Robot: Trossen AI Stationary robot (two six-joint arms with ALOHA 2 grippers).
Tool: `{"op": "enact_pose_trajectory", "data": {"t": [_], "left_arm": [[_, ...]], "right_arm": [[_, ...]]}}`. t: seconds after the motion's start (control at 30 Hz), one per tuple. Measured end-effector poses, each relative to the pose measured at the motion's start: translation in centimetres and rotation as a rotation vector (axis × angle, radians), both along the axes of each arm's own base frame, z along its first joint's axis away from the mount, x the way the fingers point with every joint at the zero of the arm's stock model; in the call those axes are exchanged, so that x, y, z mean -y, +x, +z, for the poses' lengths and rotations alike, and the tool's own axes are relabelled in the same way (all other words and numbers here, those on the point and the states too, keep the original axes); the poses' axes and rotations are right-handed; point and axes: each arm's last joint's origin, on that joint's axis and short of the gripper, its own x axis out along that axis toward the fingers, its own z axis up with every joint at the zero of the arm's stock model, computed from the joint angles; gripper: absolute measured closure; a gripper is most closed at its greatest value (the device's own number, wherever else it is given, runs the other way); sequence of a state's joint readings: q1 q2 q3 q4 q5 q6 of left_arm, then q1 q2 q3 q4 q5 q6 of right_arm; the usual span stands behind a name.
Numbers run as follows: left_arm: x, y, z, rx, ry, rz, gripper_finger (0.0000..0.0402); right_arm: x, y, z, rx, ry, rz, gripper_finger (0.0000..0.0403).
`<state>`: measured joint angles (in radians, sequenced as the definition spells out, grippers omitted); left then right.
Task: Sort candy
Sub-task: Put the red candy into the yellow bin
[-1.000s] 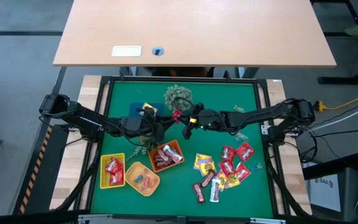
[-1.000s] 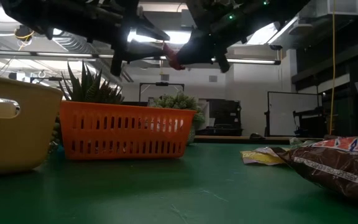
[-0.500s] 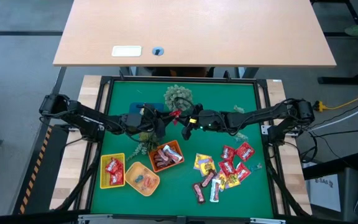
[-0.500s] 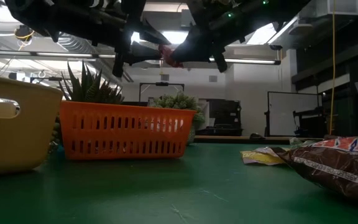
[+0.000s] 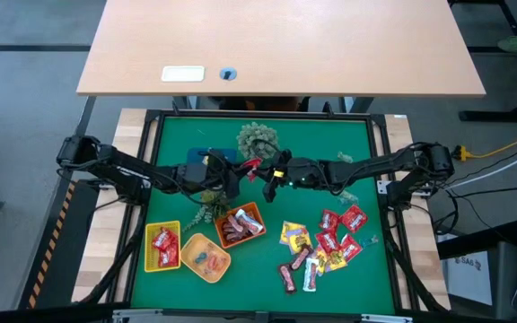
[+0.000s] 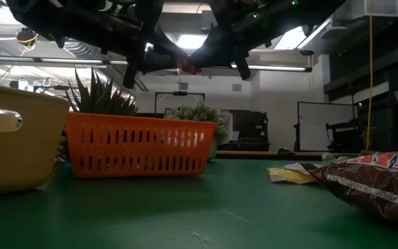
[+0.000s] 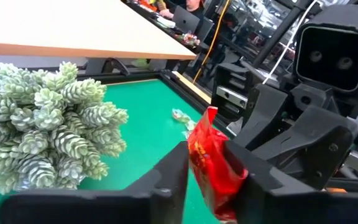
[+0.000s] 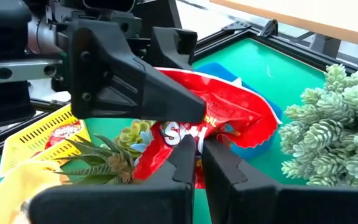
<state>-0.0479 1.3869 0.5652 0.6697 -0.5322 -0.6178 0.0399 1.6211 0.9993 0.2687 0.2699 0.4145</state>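
A red candy packet (image 5: 251, 165) hangs high over the table's middle, between my two grippers. My right gripper (image 5: 265, 170) comes from the table's right and is shut on it. My left gripper (image 5: 239, 170) comes from the left and is still closing on the packet's other end (image 7: 211, 152). More candy (image 5: 326, 244) lies loose on the green mat at the near right. Red packets fill the yellow tray (image 5: 162, 246), and brown bars lie in the orange tray (image 5: 240, 224). My left gripper is closing its two fingers around the red packet's end (image 7: 207, 163), coming about level from the table's left. The packet stands on edge between the fingers, lifted clear of the table. My right gripper pinches the packet's lower edge (image 8: 194, 144) between its two fingertips, coming from the table's right and slanting slightly down. The packet is crumpled and held clear of the table; the left gripper's finger (image 8: 135, 93) lies over its upper part.
A spiky pale green plant ball (image 5: 257, 137) stands just beyond the grippers at the far middle, with a blue item (image 5: 206, 156) to its left. A small leafy plant (image 5: 206, 205) and a round light orange bowl (image 5: 206, 257) sit near the trays. Bare mat lies at the far right.
My left gripper's fingers have come onto the red packet from the left and are still closing on it. My right gripper has kept still, holding the packet in the air throughout.
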Motion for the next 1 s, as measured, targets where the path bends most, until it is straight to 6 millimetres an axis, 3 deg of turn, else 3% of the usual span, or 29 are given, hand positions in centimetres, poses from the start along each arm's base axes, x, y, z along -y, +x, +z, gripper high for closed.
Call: {"op": "enact_pose_trajectory", "data": {"t": [0.13,0.2,0.47,0.73,1.0], "left_arm": [[0.0,0.0,0.0,-0.002,0.000,-0.004,0.0381],[0.0,0.0,0.0,-0.003,0.000,-0.004,0.0392],[0.1,0.0,-0.1,-0.034,0.048,-0.032,0.0397],[0.1,0.0,0.1,-0.066,0.118,-0.046,0.0399],[0.4,-2.2,2.0,-0.126,0.126,-0.209,0.0400]], "right_arm": [[0.0,0.0,0.0,0.000,0.000,0.000,0.0386],[0.0,0.0,0.0,-0.002,0.001,0.000,0.0386],[-0.1,0.0,-0.1,-0.009,0.022,0.041,0.0375],[-0.1,0.0,-0.1,-0.010,0.028,0.053,0.0293],[-0.5,-1.4,-1.1,-0.217,0.055,0.193,0.0264]]}}
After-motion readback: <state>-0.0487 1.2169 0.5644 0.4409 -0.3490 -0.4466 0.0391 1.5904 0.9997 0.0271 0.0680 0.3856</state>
